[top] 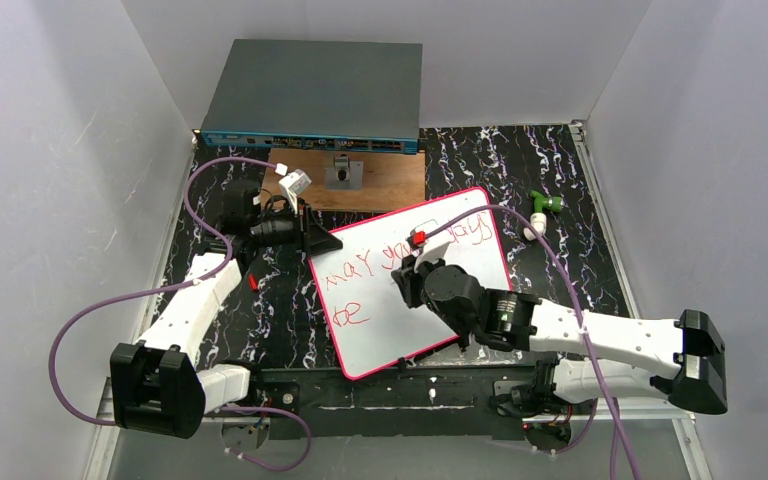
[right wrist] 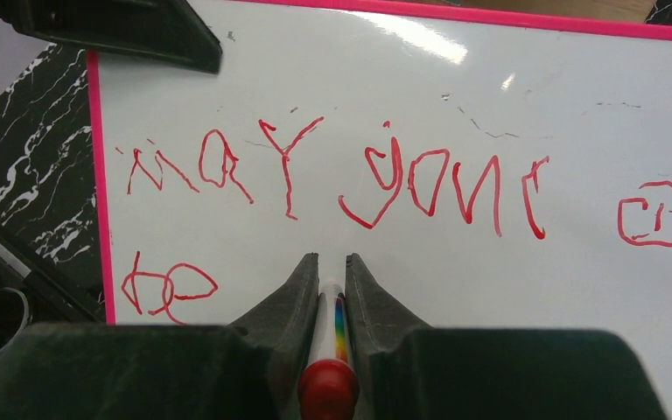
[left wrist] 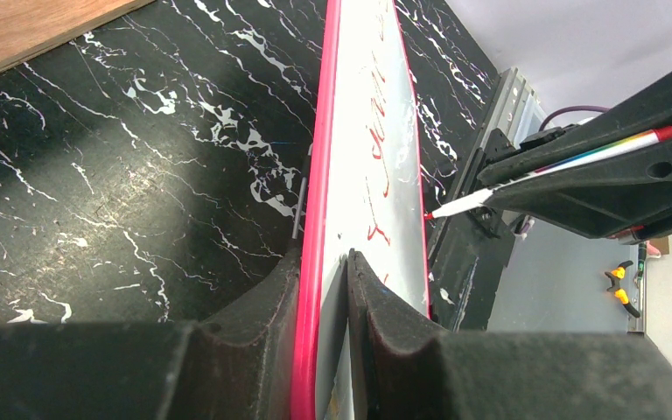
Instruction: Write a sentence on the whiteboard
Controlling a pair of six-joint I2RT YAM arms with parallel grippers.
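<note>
The whiteboard (top: 400, 325) lies tilted on the black marbled table, pink rim all round. The sentence (top: 380, 262) reads "may your days" in red, with "be" (right wrist: 168, 285) on a second line. My left gripper (top: 315, 240) is shut on the board's upper left edge; its fingers (left wrist: 262, 306) clamp the rim (left wrist: 319, 175). My right gripper (top: 415, 268) is over the board's middle, shut on a white marker (right wrist: 328, 302) with a rainbow stripe and red end. The marker tip (left wrist: 429, 213) points at the board below "your"; whether it touches I cannot tell.
A brown wooden board (top: 385, 182) with a small metal part lies behind the whiteboard, and a grey flat box (top: 315, 95) stands at the back. A green and white object (top: 540, 207) rests at the right. White walls close in both sides.
</note>
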